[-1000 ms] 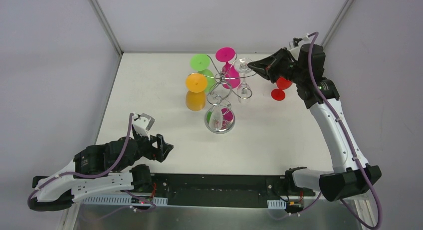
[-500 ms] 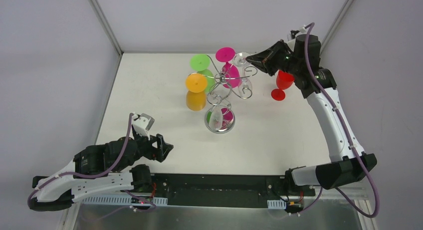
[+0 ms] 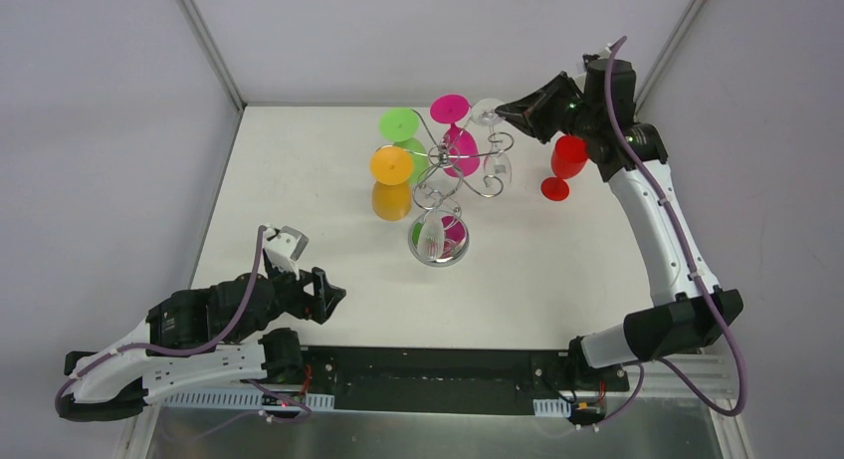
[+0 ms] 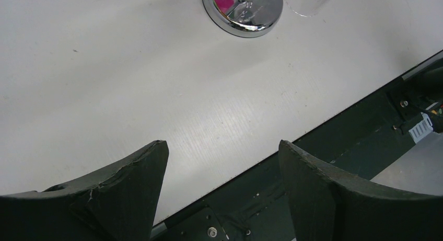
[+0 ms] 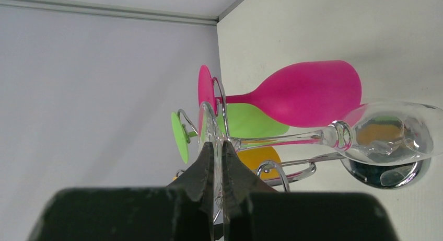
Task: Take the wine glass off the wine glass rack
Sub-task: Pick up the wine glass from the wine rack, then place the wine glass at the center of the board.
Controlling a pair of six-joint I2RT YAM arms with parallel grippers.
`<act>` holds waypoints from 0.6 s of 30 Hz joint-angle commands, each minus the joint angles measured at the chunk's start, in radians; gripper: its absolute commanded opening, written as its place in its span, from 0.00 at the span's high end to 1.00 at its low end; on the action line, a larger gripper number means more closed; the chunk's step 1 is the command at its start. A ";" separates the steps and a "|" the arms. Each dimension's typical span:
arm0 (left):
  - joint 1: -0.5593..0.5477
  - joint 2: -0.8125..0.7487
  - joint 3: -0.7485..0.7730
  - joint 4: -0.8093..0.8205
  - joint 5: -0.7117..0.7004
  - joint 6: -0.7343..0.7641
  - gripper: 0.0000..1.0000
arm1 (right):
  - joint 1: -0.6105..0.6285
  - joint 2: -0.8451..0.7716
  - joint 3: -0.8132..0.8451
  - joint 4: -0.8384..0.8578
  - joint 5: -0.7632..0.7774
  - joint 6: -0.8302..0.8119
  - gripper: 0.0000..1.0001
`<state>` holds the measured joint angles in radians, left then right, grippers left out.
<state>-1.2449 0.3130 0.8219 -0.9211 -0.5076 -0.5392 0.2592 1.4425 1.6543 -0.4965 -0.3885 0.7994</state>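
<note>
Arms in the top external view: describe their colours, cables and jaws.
Both the left arm and the right arm have white link shells with black joint housings. A purple cable loops along each. The jaws are black tapered wedges, matte and slightly scuffed.

Top camera looks down; close wrist views both catch the wine glass rack
</note>
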 commanded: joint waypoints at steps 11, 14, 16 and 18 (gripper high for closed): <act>-0.010 0.004 -0.002 0.006 -0.017 -0.014 0.01 | -0.158 -0.172 -0.098 0.083 -0.059 -0.014 1.00; -0.010 0.013 -0.001 0.006 -0.016 -0.013 0.01 | -0.178 -0.229 -0.132 0.084 -0.063 -0.024 1.00; -0.011 0.020 -0.001 0.006 -0.016 -0.013 0.01 | -0.187 -0.261 -0.154 0.082 -0.066 -0.035 1.00; -0.010 0.024 0.000 0.007 -0.010 -0.012 0.01 | -0.190 -0.297 -0.172 0.067 -0.058 -0.055 1.00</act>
<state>-1.2449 0.3145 0.8219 -0.9215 -0.5076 -0.5449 0.0795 1.2407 1.4914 -0.4946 -0.4103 0.7753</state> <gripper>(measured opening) 0.990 0.029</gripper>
